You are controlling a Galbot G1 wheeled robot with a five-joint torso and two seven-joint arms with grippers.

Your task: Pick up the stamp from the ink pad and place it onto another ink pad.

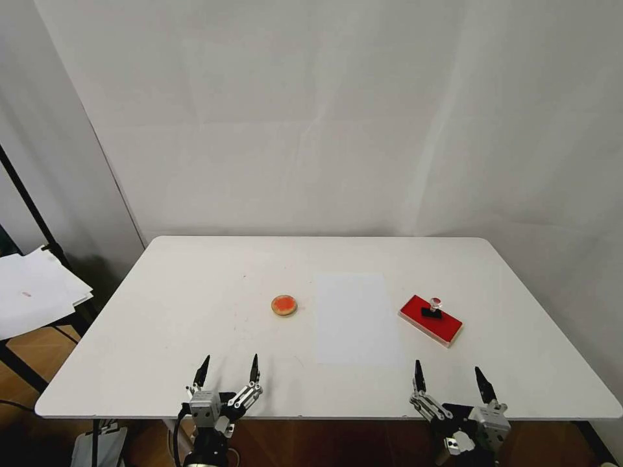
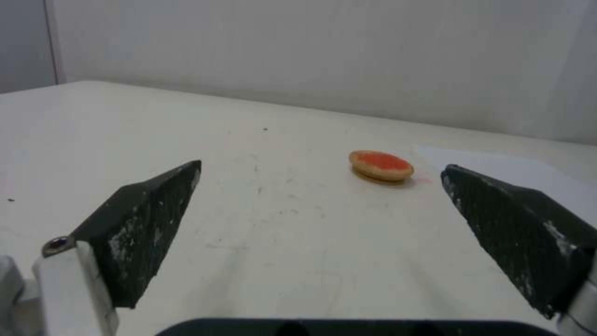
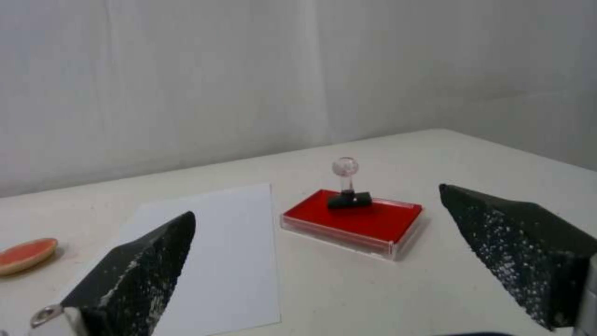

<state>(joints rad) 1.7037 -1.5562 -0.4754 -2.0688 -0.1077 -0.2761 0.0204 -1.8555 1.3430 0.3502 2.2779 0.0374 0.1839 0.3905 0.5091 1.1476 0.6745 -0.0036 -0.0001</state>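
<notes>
Head view shows me the stamp [image 1: 433, 307] standing on the red ink pad [image 1: 431, 320], right side of the table [image 1: 195, 292]. Round orange pad [image 1: 284, 305] sits apart, left of white paper [image 1: 354, 318]. My left pincer [image 1: 228, 371] and right pincer [image 1: 450, 381] hang spread wide, holding nothing, near the table's front edge

Each gripper, the left gripper [image 1: 228, 372] and the right gripper [image 1: 450, 381], has two black wedge-shaped fingers [image 2: 146, 228] tapering to points, speckled with pale scuffs. The fingers are bolted to silver metal links with small round screws. Below sit grey boxy wrist housings, and a black cable [image 1: 176, 436] loops beside the left one.
</notes>
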